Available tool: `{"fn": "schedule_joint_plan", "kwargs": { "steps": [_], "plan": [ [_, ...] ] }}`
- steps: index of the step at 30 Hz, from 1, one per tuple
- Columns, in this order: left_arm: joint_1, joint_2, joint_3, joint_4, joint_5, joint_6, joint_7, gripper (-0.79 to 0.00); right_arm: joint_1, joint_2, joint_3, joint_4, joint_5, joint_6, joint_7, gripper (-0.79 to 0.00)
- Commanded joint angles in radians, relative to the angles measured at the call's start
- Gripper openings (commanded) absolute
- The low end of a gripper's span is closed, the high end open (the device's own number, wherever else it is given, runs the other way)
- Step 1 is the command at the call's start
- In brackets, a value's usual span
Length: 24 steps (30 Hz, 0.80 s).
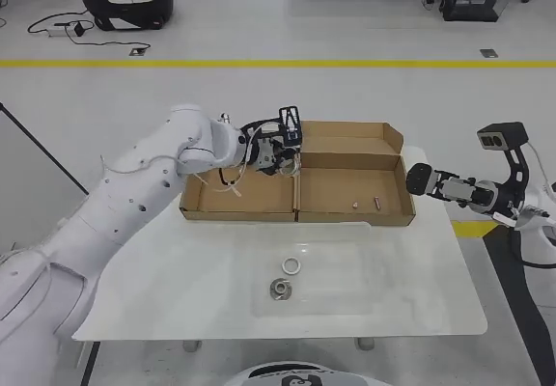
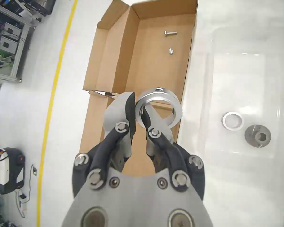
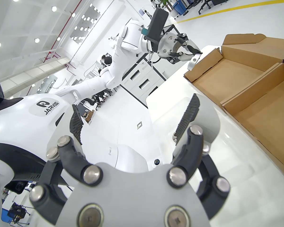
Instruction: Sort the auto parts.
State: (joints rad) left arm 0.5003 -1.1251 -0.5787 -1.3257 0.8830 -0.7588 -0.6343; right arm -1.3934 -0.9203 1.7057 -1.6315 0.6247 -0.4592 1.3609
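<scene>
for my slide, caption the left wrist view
Left claw holds a metal ring over the cardboard box.

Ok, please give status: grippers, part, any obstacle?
Left gripper shut on ring, over box. Right gripper open, beside box. Bolt and small nut in box, away from ring.

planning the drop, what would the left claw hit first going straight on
The left claw's shaft collar would probably meet the cardboard box first, near its middle divider; depth is unclear.
</scene>
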Motion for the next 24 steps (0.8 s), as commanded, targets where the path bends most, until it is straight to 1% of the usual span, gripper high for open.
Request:
{"fn": "schedule_joint_plan", "kwargs": {
  "steps": [1,9,12,17,18,24],
  "plan": [
    [-0.015,-0.017,0.027,0.038,0.002,-0.008,-0.010,-0.785,0.000,0.000,0.000,0.000,0.000,0.000,0.000,0.000],
    [-0.059,-0.082,0.113,0.150,0.053,0.008,-0.020,-0.785,0.000,0.000,0.000,0.000,0.000,0.000,0.000,0.000],
    [-0.069,-0.107,0.138,0.186,0.081,0.032,-0.002,-0.785,0.000,0.000,0.000,0.000,0.000,0.000,0.000,0.000],
    [-0.084,-0.142,0.167,0.233,0.119,0.044,0.016,-0.785,0.000,0.000,0.000,0.000,0.000,0.000,0.000,0.000],
    [-0.088,-0.147,0.172,0.239,0.130,0.040,0.019,-0.785,0.000,0.000,0.000,0.000,0.000,0.000,0.000,0.000],
    [-0.088,-0.147,0.172,0.239,0.130,0.040,0.019,-0.785,0.000,0.000,0.000,0.000,0.000,0.000,0.000,0.000]
  ]
}}
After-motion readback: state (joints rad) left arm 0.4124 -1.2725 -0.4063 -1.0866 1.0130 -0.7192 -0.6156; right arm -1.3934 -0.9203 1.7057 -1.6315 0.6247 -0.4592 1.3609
